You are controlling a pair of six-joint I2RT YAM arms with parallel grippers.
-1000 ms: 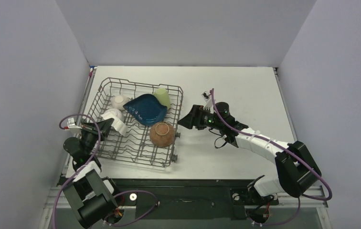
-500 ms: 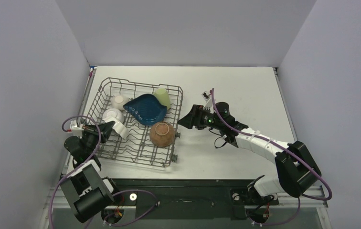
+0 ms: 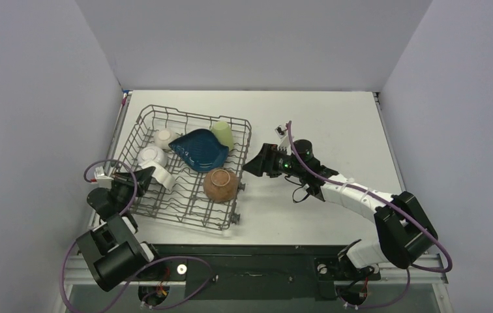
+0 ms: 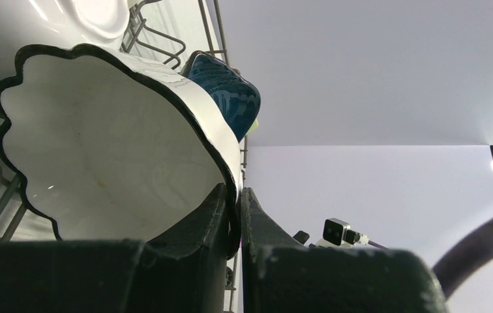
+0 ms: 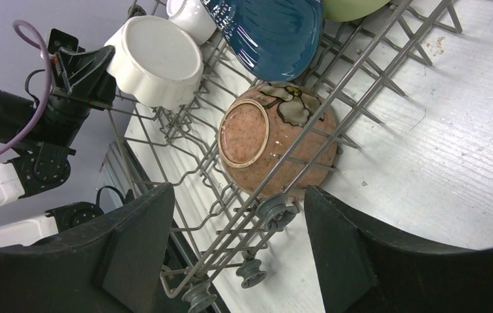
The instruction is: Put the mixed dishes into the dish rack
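The dish rack [image 3: 185,195] is a grey wire basket at the left of the table. My left gripper [image 3: 149,173] is shut on the rim of the white scalloped bowl [image 3: 154,158], which lies tilted over the rack's left tines. In the left wrist view the fingers [image 4: 257,222] pinch its dark-edged rim [image 4: 100,150]. The dark blue dish [image 3: 198,149], light green mug [image 3: 222,134], plain white bowl [image 3: 164,137] and upturned brown bowl [image 3: 221,184] sit in the rack. My right gripper [image 3: 253,164] is open and empty just right of the rack, facing the brown bowl [image 5: 276,140]. I see no tiny flower-patterned dish.
The rack's small wheels [image 5: 276,208] stick out on its right side near my right fingers. Grey walls close in the table on three sides. Bare white table [image 3: 335,130] lies right of the rack.
The left arm's lower links have swung left, and the scalloped bowl has shifted slightly in its grip. The right arm has not moved.
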